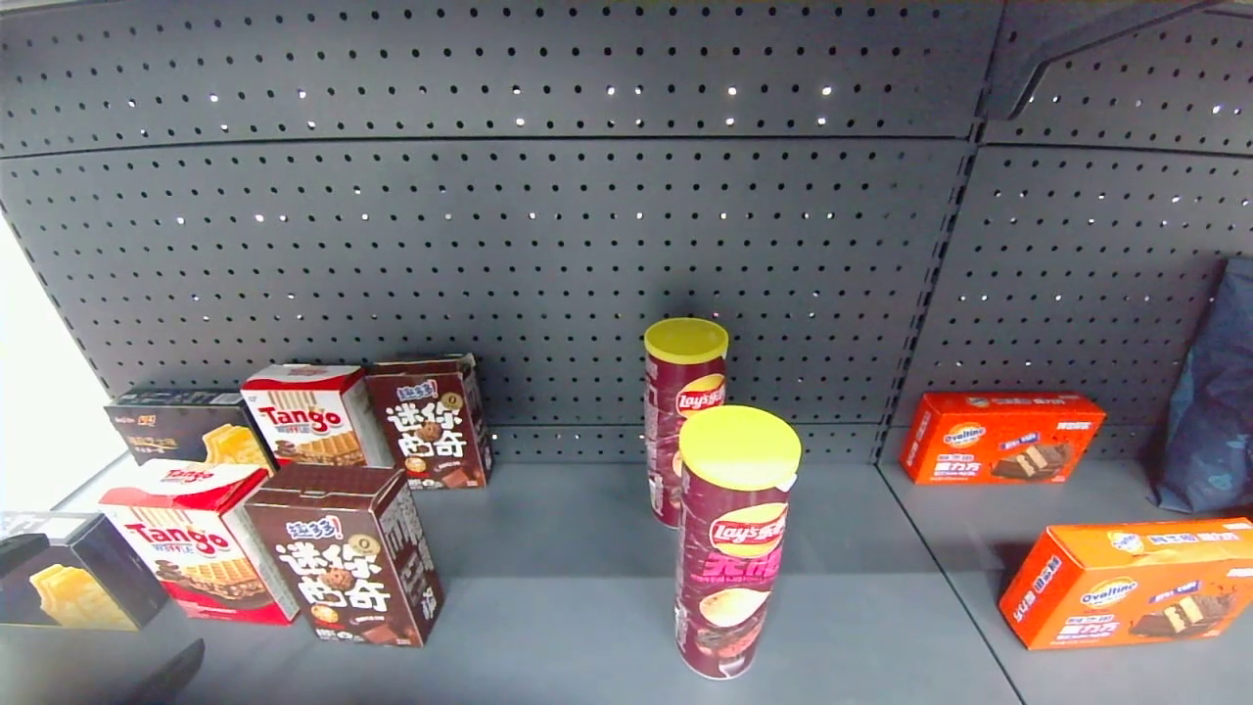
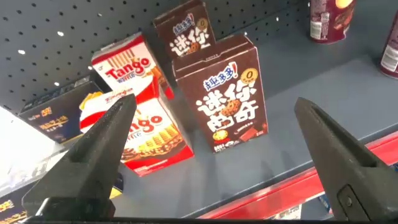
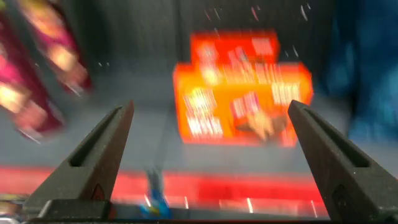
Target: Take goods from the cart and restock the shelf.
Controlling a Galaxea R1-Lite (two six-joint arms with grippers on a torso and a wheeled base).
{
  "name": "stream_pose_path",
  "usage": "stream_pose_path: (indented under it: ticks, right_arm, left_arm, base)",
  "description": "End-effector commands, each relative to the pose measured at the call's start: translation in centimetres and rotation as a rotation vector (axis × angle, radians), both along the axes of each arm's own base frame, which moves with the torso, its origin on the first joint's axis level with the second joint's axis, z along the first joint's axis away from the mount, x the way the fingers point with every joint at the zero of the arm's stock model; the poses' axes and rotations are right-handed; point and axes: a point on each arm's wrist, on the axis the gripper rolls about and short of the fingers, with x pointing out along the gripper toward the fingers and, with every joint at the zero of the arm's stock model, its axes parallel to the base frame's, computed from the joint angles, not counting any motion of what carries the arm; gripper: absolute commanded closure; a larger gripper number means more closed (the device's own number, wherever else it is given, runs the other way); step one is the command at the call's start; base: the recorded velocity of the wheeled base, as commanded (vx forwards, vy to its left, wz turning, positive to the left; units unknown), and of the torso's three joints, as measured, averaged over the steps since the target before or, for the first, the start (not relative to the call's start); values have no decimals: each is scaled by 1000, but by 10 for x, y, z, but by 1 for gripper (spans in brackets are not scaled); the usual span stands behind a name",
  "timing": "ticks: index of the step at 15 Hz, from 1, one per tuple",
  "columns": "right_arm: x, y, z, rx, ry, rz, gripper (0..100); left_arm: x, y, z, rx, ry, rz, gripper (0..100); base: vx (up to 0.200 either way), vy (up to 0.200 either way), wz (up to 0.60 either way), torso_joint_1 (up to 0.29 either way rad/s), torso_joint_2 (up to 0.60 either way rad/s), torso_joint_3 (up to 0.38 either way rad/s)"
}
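On the grey shelf, at its far left, the front black box stands at the shelf's edge. The rear black box is behind it, near the pegboard back; both picture yellow wafers. Just beside them come the front wafer box and rear wafer box, red and white, then the front cookie box and rear cookie box, brown, all upright and close together. The left gripper hangs before the shelf's red edge strip, facing the front cookie box, its fingers spread wide with nothing between them. Near the middle, well apart from the boxes, the front chip can stands upright just before the rear chip can; both are maroon with yellow lids. Farther right sit the rear orange box and the front orange box, with a dark blue bag at the far right against the back. The right gripper faces the orange boxes in a blurred view, fingers likewise spread and holding nothing.
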Motion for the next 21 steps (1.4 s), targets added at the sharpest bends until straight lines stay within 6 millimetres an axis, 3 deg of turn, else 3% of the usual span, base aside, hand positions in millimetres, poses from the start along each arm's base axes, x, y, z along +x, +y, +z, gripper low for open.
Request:
stream_pose_path:
  ticks: [1, 2, 3, 7, 10, 15, 21]
  right_arm:
    - [66, 6, 76, -81, 115, 177, 0]
    - [91, 12, 72, -133, 190, 238, 0]
    - [93, 13, 71, -134, 197, 246, 0]
    - [153, 48, 69, -182, 357, 383, 0]
    - [182, 74, 57, -211, 391, 425, 0]
    - [202, 99, 35, -236, 495, 467, 0]
    - [208, 125, 19, -275, 564, 531, 0]
  left_arm:
    - [-2, 1, 0, -4, -11, -3, 0]
    - [-2, 0, 0, -5, -4, -5, 0]
    - [-2, 0, -1, -6, -3, -7, 0]
    - [1, -1, -6, -50, 41, 0, 0]
    - [1, -1, -8, -49, 45, 0, 0]
    - [1, -1, -7, -51, 44, 0, 0]
    - [1, 0, -8, -66, 49, 15, 0]
  base:
    - [0, 0, 0, 0, 0, 0]
    - [0, 0, 0, 0, 0, 0]
    - [0, 0, 0, 0, 0, 0]
    - [0, 0, 0, 0, 0, 0]
    - [0, 0, 0, 0, 0, 0]
    - [0, 0, 0, 0, 0, 0]
    - [0, 0, 0, 0, 0, 0]
